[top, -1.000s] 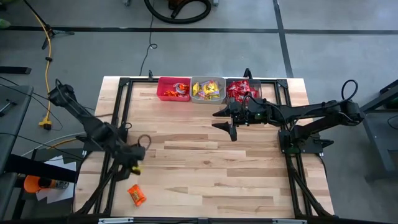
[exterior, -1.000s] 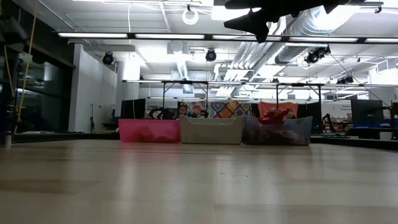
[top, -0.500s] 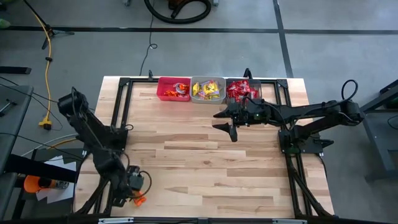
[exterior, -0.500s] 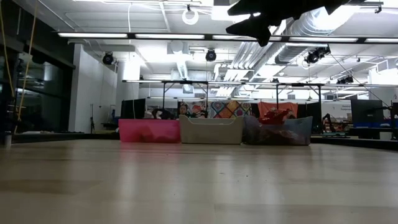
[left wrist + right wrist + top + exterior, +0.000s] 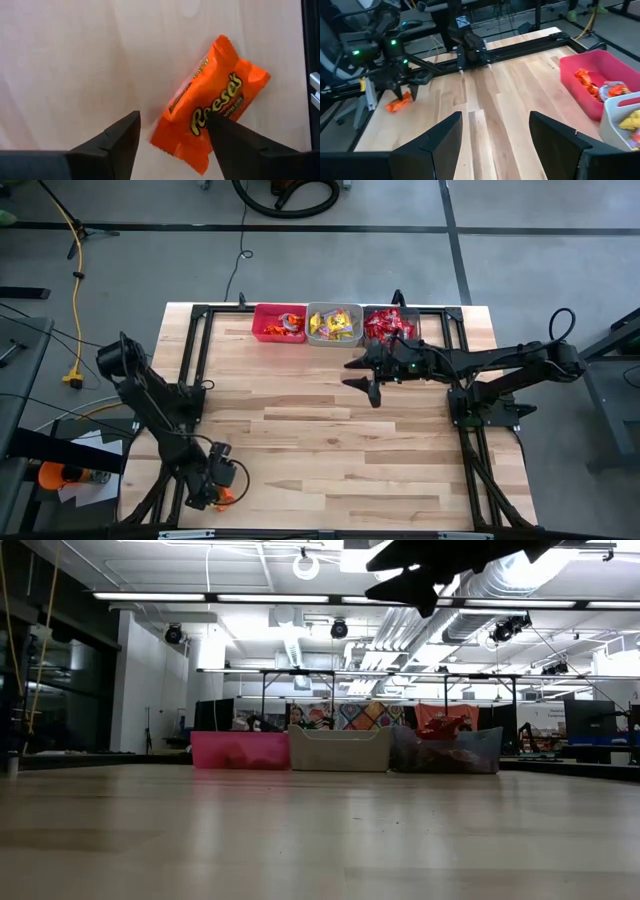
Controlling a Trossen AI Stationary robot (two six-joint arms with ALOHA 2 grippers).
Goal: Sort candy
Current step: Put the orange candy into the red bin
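Observation:
An orange candy packet (image 5: 207, 117) lies flat on the wooden table near its near-left corner (image 5: 231, 496). My left gripper (image 5: 172, 132) is open right above it, pointing down. One finger stands beside the packet's end and the other is in front of its middle. The right wrist view shows this gripper (image 5: 400, 92) over the packet (image 5: 399, 104) from afar. My right gripper (image 5: 347, 374) hangs open and empty above the table, in front of the bins. A red bin (image 5: 278, 323), a grey bin (image 5: 334, 325) and a dark bin (image 5: 390, 323) hold more candy. My left gripper comes at the orange packet from above with its fingers spread. One finger (image 5: 235, 145) overlaps the packet's middle in the wrist view. Whether it touches the wrapper, I cannot tell. The packet lies flat on the table.
The three bins stand in a row at the table's far edge (image 5: 340, 748). Black frame rails (image 5: 195, 360) run along the table's left and right sides, close to the orange packet. Bare wood stretches across the middle of the table (image 5: 320, 440).
My left gripper has gone toward the table's near edge and down onto the orange packet, and its fingers have opened. The packet lies where it was. My right gripper has kept still.

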